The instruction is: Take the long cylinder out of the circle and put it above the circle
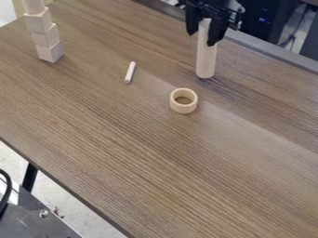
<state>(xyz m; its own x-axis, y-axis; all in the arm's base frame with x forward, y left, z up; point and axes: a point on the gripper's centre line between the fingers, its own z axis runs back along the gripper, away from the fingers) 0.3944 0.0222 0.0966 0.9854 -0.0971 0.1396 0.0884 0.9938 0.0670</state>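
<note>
The black gripper (203, 37) hangs down at the top right of the camera view, shut on the upper part of the long pale wooden cylinder (206, 58). One finger is on each side of the wood. The cylinder is upright, and its lower end is at or just over the table; I cannot tell whether it touches. The circle, a short pale wooden ring (183, 109), lies flat on the table below and slightly left of the cylinder in the view. Ring and cylinder are apart, and wood-brown tabletop shows through the ring's hole.
A thin white stick (129, 73) lies on the brown table (142, 162), left of the cylinder. At the upper left stands a tower of pale blocks (45, 37) with a round piece on top. A grey strip (273, 53) runs along the table's far edge.
</note>
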